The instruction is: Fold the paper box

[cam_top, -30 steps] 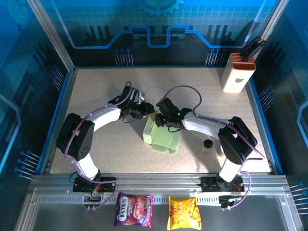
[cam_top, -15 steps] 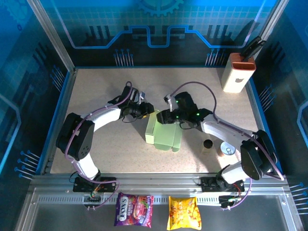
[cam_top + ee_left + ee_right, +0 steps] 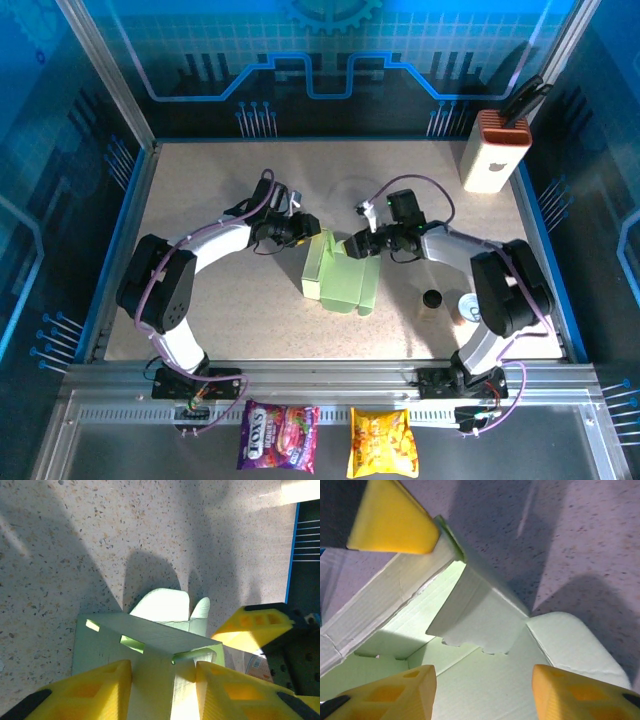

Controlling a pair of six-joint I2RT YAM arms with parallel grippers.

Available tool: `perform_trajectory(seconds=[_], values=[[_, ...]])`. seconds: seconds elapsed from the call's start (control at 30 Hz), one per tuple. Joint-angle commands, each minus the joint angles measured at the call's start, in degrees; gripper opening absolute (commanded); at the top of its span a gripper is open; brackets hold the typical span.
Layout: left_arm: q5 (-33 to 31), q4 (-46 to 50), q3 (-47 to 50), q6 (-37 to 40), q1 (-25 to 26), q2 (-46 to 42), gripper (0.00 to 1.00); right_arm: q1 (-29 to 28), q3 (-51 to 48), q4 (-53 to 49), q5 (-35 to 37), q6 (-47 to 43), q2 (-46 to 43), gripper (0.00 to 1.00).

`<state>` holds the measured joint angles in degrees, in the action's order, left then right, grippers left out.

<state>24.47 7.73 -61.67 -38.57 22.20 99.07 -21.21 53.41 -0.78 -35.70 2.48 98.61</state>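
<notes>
The paper box, pale green card partly folded with walls and flaps raised, lies mid-table. My left gripper is at its far left corner, shut on an upright folded wall; the card fills the gap between the yellow fingers. My right gripper hovers at the box's far right edge, open. In the right wrist view its fingers stand wide apart over the box's inner panel, with a torn-edged flap beyond. A finger of the left gripper presses the wall at upper left.
A white block with an orange ribbed top stands at the far right corner. A small dark cylinder and a can sit right of the box. Two snack packets lie beyond the near edge.
My right gripper has opened, let go of the box and drawn back to the right, its arm swinging outward. The left gripper has kept its hold and place.
</notes>
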Motion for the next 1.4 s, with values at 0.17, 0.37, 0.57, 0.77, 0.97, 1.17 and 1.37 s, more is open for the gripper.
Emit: perform_trajectory(seconds=[0.17, 0.37, 0.57, 0.77, 0.97, 1.17, 1.37], values=[[0.57, 3.79, 0.84, 1.74, 0.04, 1.28, 0.39, 1.88, 3.47, 6.93, -8.67, -3.97, 7.54, 0.52], [0.82, 4.58, 0.53, 2.13, 0.04, 1.37, 0.39, 1.83, 4.14, 9.32, -10.37, -5.44, 9.89, 0.51], [1.78, 4.13, 0.68, 2.19, 0.04, 1.54, 0.39, 0.68, 4.35, 11.83, -9.79, -6.85, 11.33, 0.51], [4.01, 3.71, 0.35, 2.68, 0.04, 1.68, 0.39, -0.65, 2.83, 23.23, -10.19, -7.29, 12.52, 0.51], [5.79, 3.45, 0.51, 3.30, 0.04, 1.21, 0.39, -1.29, 2.51, 17.57, -10.45, -10.45, 12.30, 0.50], [8.73, 1.78, 1.12, 2.98, 0.00, 1.22, 0.39, -1.77, 2.14, 18.84, -11.27, -11.05, 12.58, 0.48], [10.51, 0.71, 1.40, 2.62, -0.13, 1.33, 0.38, -2.74, 1.66, 18.65, -11.63, -12.85, 12.22, 0.42]])
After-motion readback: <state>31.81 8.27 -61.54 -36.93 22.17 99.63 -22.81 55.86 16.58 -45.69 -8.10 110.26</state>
